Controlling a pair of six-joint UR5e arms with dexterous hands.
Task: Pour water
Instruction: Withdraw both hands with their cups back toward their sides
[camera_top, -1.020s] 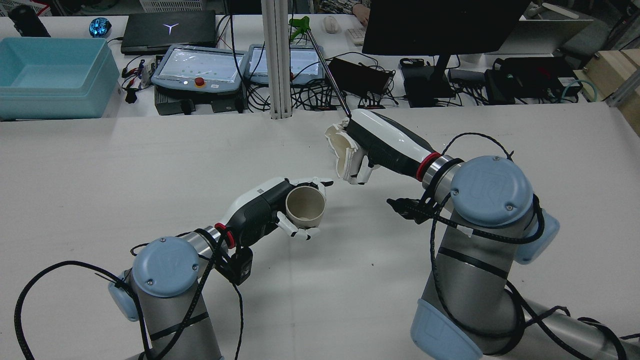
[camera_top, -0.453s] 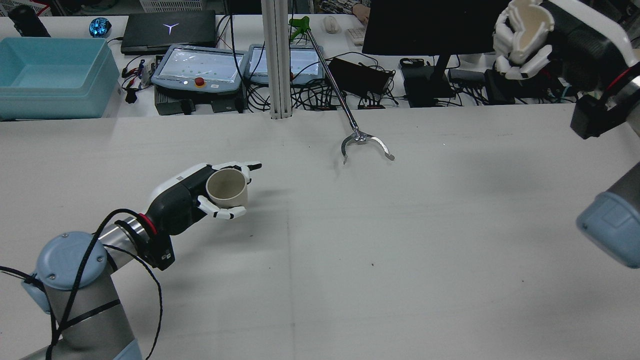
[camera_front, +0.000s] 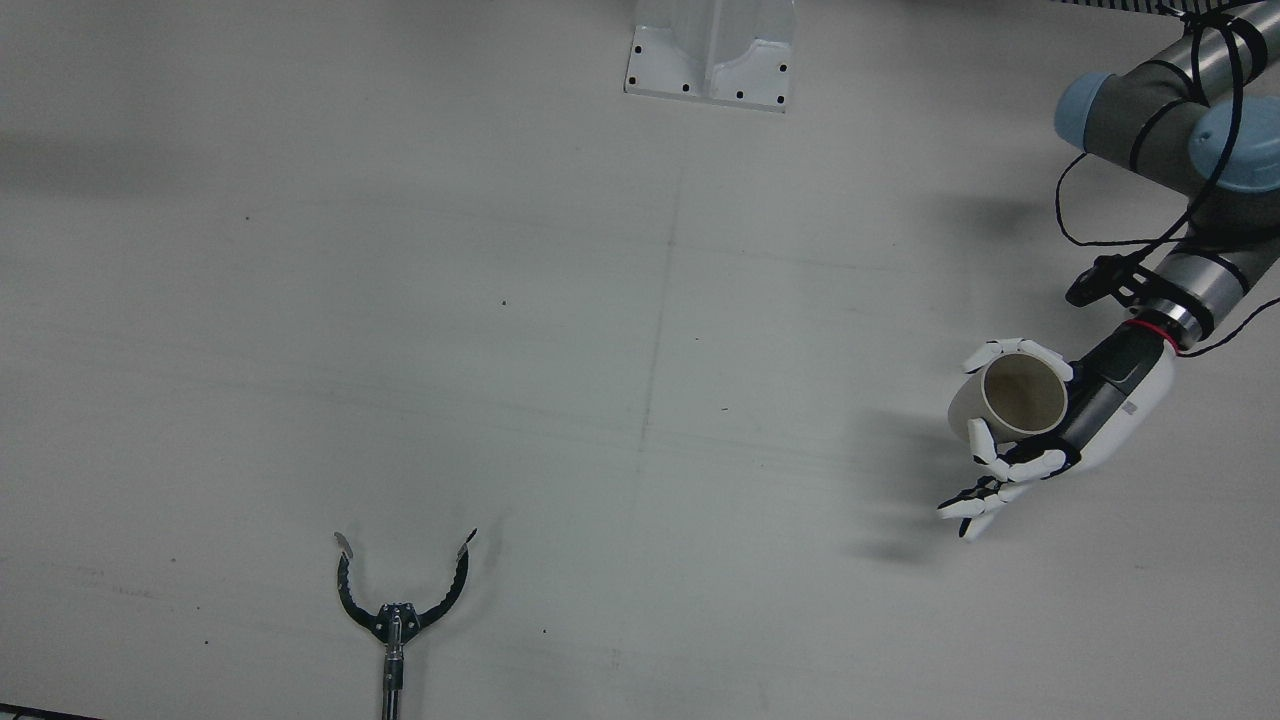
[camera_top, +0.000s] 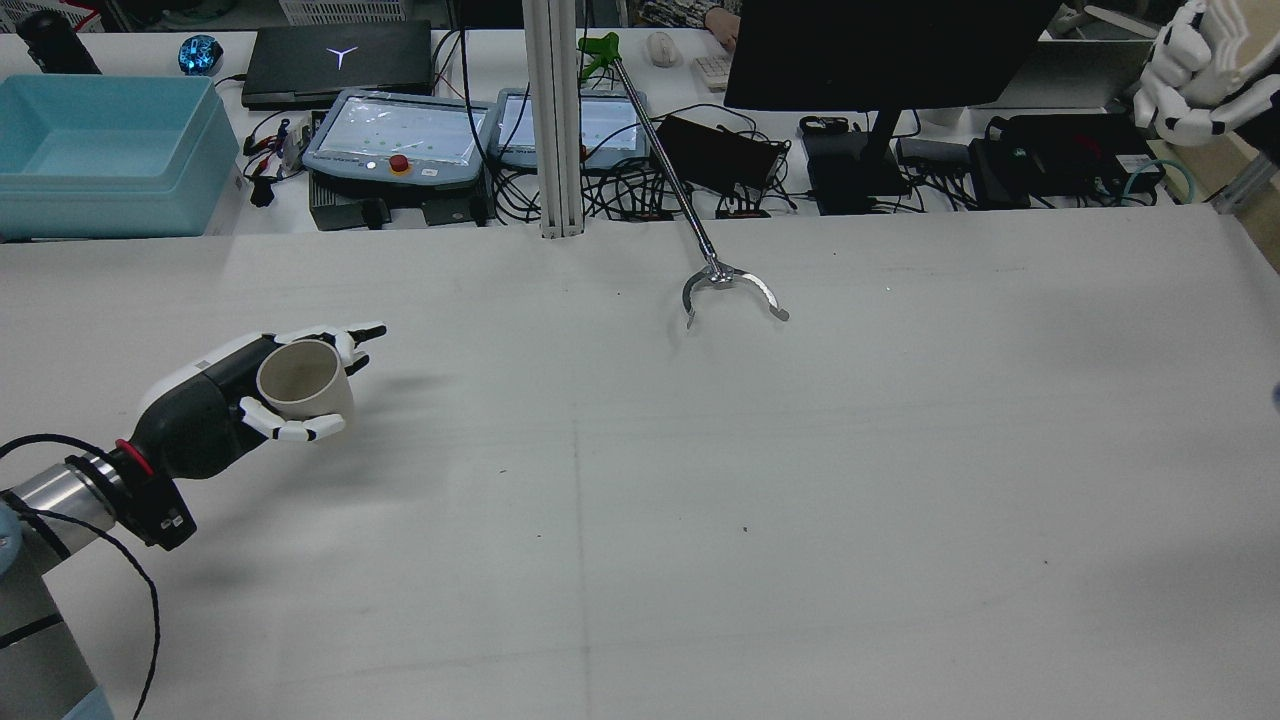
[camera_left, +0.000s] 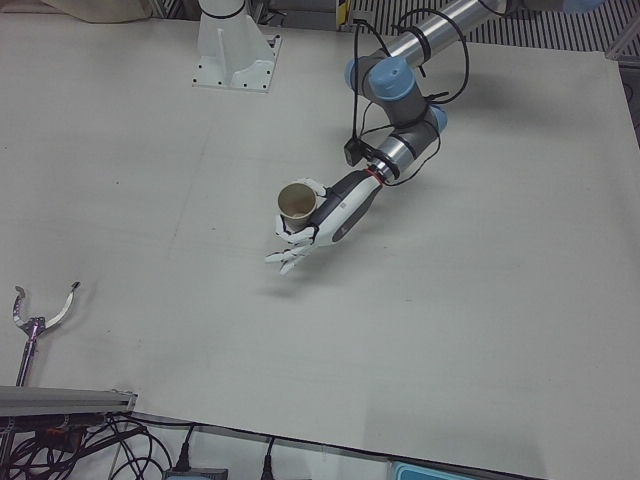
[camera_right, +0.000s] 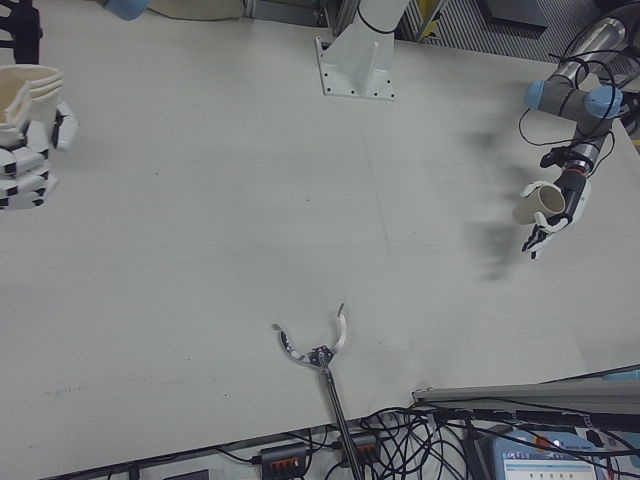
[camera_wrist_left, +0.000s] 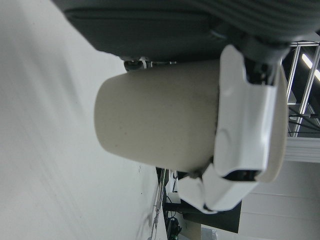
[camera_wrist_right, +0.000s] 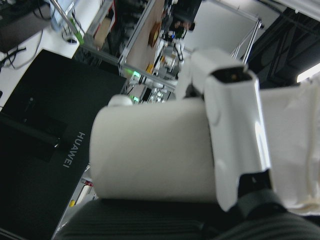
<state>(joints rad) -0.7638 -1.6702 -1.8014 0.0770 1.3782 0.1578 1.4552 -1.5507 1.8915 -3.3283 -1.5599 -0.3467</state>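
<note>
Two beige cups are in play, one in each hand. The left hand (camera_top: 215, 405) sits at about 8 o'clock in the rear view, low over the tabletop (camera_top: 700, 480), its white fingers (camera_top: 290, 430) wrapped around an upright beige cup (camera_top: 305, 382) whose open mouth faces up; the inside looks empty in the front view. Seen from the front, that same cup is at 3 o'clock, well in from the tabletop's edges.

The right hand (camera_top: 1195, 70) is at 2 o'clock in the rear view, lifted high and partly cut off by the picture's edge, well apart from the left one. Its fingers (camera_right: 25, 165) are clenched around a second cup (camera_right: 28, 88), whose rim looks crumpled and uneven in the right-front view.

Between the two hands, at 12 o'clock in the rear view, the claw of a long reacher tool (camera_top: 725, 285) rests spread on the tabletop, its green handle (camera_top: 598, 48) pointing off toward the cluttered desk behind.
</note>
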